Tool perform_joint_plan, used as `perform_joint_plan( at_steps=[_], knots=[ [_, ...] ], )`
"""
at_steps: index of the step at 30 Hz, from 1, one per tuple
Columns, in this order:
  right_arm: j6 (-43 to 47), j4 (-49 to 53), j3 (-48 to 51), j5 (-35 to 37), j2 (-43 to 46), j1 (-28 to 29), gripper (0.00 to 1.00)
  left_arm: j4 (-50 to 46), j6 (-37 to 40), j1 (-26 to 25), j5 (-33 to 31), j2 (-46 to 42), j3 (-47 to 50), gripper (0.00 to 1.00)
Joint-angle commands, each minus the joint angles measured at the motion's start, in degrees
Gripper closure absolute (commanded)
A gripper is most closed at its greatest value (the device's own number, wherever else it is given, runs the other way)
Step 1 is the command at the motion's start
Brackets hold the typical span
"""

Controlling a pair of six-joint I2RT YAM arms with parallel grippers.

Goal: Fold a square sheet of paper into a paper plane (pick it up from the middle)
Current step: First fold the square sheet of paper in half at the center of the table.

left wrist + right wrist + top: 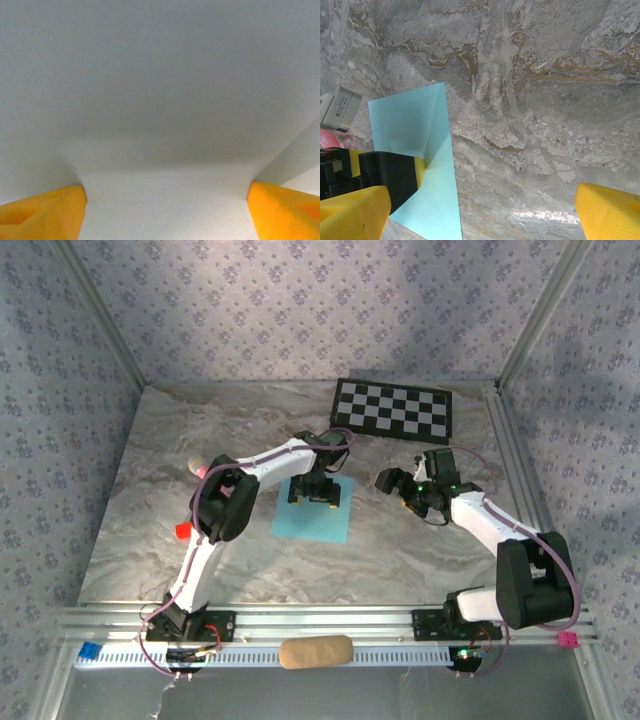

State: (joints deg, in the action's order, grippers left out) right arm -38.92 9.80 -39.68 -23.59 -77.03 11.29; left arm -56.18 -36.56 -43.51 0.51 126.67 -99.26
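The square sheet of paper (318, 525) lies light blue on the marble table, just left of centre. My left gripper (318, 492) points down on its far half. In the left wrist view the paper (160, 100) spans the frame, lying flat between the two yellow fingertips, and the left gripper (167, 200) stands wide open on it. My right gripper (398, 486) hovers open to the right of the sheet, over bare marble (482, 200). From there the paper (437, 200) shows a shadow edge beside a left finger (420, 170).
A black-and-white checkerboard mat (392, 408) lies at the back right. A pink marker (200, 468) and a small red thing (183, 530) sit left of the left arm. A tan pad (315, 651) rests on the near rail. Patterned walls close in the table.
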Motion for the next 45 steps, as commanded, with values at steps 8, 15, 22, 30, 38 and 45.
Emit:
perform_joint_plan(
  at_steps=[8,15,22,30,38,45],
  knots=[
    [0.9,1.8,-2.1,0.0,-0.5,0.4,0.03,-0.2,-0.6,-0.6,1.3,4.2,1.9,0.18],
    [1.0,2.0,-1.8,0.2,0.2,0.4,0.03,-0.3,-0.7,-0.7,1.2,4.0,1.9,0.2],
    [1.1,2.4,-1.7,0.4,0.6,0.4,0.03,0.2,-0.6,-1.0,0.9,3.6,1.6,0.21],
    [1.0,1.9,-1.2,1.3,2.2,0.4,0.03,1.5,0.0,-1.3,0.0,1.6,1.7,0.29],
    [0.7,2.6,-0.3,4.9,5.7,0.1,0.02,5.0,0.3,-1.3,-1.4,-2.2,3.8,0.44],
    [0.6,2.7,0.6,6.7,8.3,-0.6,0.02,6.4,-0.2,-1.3,-2.8,-4.3,5.3,0.57]
  ],
)
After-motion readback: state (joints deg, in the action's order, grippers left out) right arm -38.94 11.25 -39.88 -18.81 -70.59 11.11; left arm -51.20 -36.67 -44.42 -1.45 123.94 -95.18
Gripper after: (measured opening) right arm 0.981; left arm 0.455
